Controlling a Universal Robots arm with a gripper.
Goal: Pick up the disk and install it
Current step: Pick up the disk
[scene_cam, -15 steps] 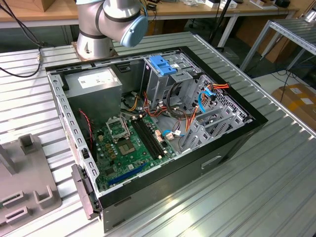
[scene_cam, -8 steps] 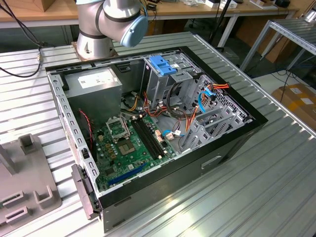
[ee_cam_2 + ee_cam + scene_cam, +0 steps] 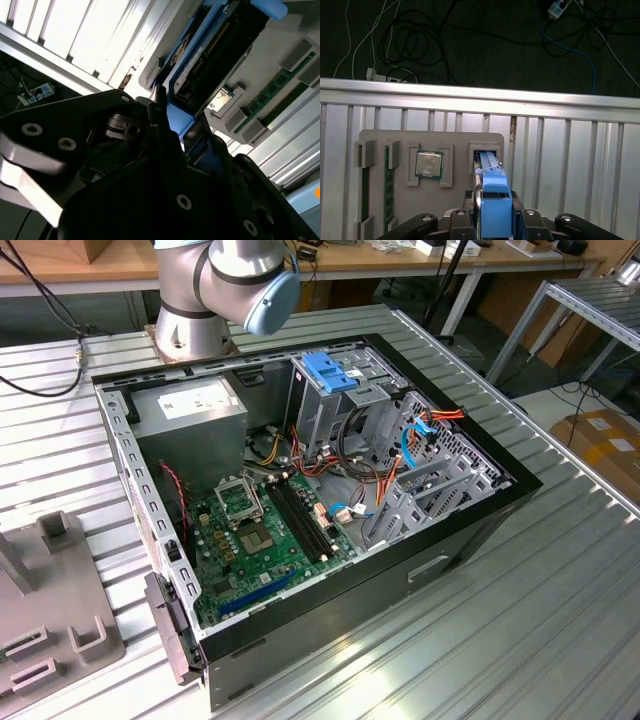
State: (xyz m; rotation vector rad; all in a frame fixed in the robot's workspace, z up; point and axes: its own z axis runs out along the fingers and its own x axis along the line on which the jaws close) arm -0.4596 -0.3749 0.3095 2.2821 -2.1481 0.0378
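Observation:
The disk [image 3: 488,161] stands on edge in a slot of the grey fixture [image 3: 455,140], its blue bracket [image 3: 495,220] towards the camera. In the first wrist view my gripper [image 3: 495,209] has a dark finger on each side of that bracket, pressed against it. In the second wrist view the black disk [image 3: 215,50] with its blue edge runs away from the gripper [image 3: 180,131], whose fingers clasp the blue bracket. In the exterior view the open computer case [image 3: 470,530] lies on the slatted metal table, with the arm's base [image 3: 220,290] behind it.
The fixture also holds a processor chip [image 3: 429,164] and a green memory stick [image 3: 386,185]. Inside the case are a grey power-supply box [image 3: 190,410], a drive cage with a blue handle [image 3: 330,370], a motherboard [image 3: 260,530] and loose cables. Cables lie on the floor past the table edge [image 3: 480,95].

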